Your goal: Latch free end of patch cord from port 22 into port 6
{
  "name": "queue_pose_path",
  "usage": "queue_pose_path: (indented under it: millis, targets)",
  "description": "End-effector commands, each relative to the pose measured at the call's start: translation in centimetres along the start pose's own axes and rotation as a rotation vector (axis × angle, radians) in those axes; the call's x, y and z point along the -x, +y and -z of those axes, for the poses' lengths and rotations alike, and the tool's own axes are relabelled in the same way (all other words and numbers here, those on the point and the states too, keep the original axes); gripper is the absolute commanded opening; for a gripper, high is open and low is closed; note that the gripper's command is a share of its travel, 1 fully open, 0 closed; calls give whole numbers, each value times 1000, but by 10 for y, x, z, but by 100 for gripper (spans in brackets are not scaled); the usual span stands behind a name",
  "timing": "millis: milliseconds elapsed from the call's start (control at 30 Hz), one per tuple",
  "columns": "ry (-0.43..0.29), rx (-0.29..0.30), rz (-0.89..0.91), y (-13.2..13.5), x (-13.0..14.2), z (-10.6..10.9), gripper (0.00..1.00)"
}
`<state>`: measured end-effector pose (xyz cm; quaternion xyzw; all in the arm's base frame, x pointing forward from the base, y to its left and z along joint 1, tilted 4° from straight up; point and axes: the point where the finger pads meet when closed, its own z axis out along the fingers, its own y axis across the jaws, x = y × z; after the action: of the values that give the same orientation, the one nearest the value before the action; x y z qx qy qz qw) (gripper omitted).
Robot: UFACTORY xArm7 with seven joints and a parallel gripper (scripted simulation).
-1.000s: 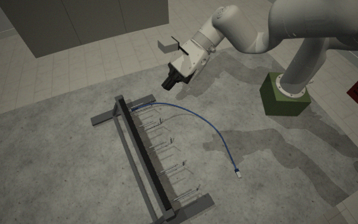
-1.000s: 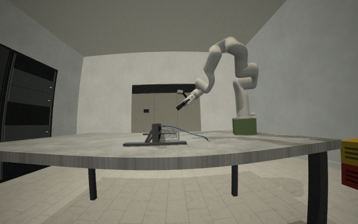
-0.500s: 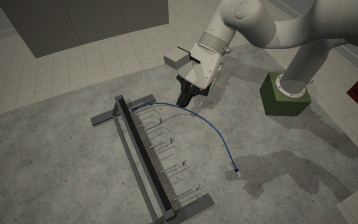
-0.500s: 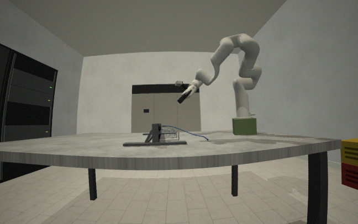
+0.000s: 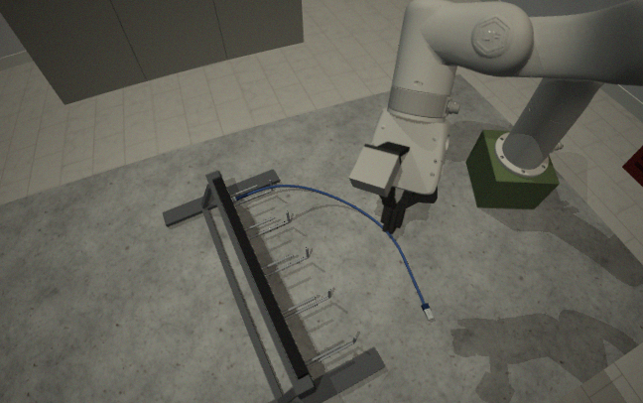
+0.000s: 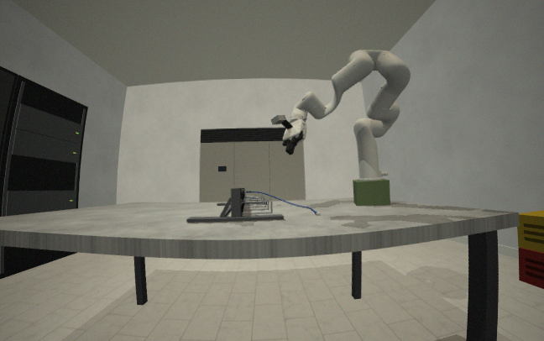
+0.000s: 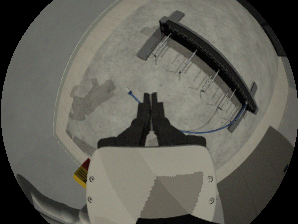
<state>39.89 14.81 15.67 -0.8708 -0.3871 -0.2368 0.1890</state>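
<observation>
The dark patch-panel rack (image 5: 258, 278) stands on the grey table, seen from above in the top view; it also shows in the exterior view (image 6: 237, 206) and in the wrist view (image 7: 209, 52). The blue patch cord (image 5: 357, 210) runs from the rack's far end in an arc across the table. Its free plug (image 5: 427, 312) lies on the table top, right of the rack, and shows in the exterior view (image 6: 316, 213) too. My gripper (image 5: 390, 225) (image 6: 290, 149) is shut and empty. It hangs high above the table, over the middle of the cord.
The arm's green base block (image 5: 511, 171) stands at the back right of the table. Wire cable brackets (image 5: 298, 260) stick out from the rack's front toward the cord. A grey cabinet (image 5: 149, 35) stands on the floor beyond the table.
</observation>
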Motion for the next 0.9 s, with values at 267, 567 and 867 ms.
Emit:
queue_pose_path:
  millis: [267,567,867]
  targets:
    - [-294,-88,282,-50,36,-64,0]
    - [-437,-93,493,-72,62,-107,0]
    - [-540,-82,711,-92,85,-143,0]
